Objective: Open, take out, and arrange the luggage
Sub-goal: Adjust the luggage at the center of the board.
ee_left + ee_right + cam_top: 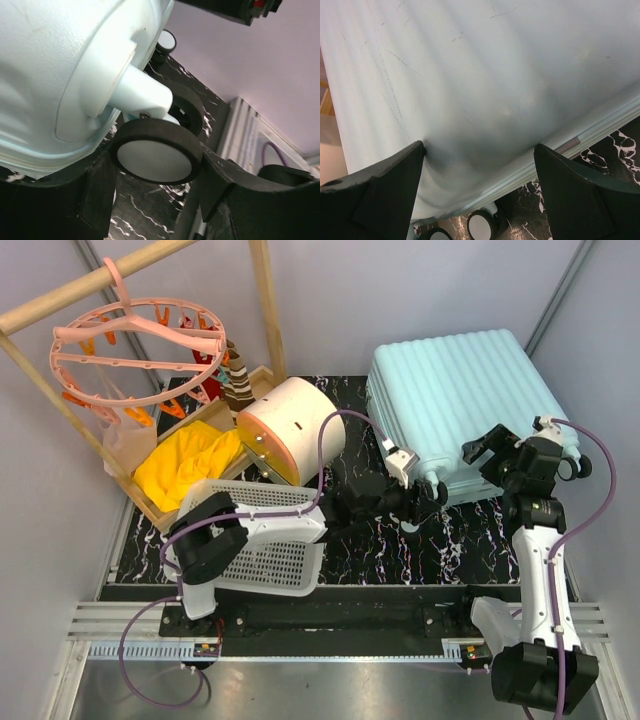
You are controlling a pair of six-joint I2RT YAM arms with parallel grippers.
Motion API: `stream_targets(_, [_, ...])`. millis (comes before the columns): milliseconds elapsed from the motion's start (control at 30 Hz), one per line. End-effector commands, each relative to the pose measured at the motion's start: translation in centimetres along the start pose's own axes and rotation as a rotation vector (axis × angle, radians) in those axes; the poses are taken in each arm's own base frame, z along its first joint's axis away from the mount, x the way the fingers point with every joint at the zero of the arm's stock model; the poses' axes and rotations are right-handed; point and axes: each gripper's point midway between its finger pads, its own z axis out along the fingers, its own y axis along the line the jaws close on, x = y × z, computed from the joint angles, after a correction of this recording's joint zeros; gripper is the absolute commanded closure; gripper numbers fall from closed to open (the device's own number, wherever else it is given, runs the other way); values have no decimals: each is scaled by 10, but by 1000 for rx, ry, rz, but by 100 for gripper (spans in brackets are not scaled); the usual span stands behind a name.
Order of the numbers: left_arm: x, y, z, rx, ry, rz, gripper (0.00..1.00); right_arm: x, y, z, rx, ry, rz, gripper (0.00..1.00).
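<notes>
The luggage (460, 400) is being borne, closed and flat, by the desk (400, 550) at its far right corner. The wheel (152, 157) at the luggage's near left corner is being pinched by the left gripper (156, 164), whose fingers (95, 200) are drawn partway in against its two sides. The right gripper (479, 147) is being held over the ribbed shell by the near right edge, jaws spread wide, nothing grasped.
</notes>
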Motion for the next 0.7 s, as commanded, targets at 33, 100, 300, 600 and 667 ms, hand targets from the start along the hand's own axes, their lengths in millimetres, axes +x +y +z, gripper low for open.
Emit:
stream_targets(33, [-24,-94,-23,225,-140,109,100,78,13,28,-184,273,-32,16])
stream_targets(100, [-16,-99,-22,226,-136,128,100,83,10,29,-187,291,-50,16])
stream_targets(300, [-14,-99,-19,229,-141,137,100,101,12,36,-204,350,-55,19])
stream_targets(600, [-9,-110,-4,280,-109,176,100,103,10,43,-119,325,-90,17])
stream_targets(667, [-13,-119,0,317,-109,191,100,83,3,32,-40,259,-105,13])
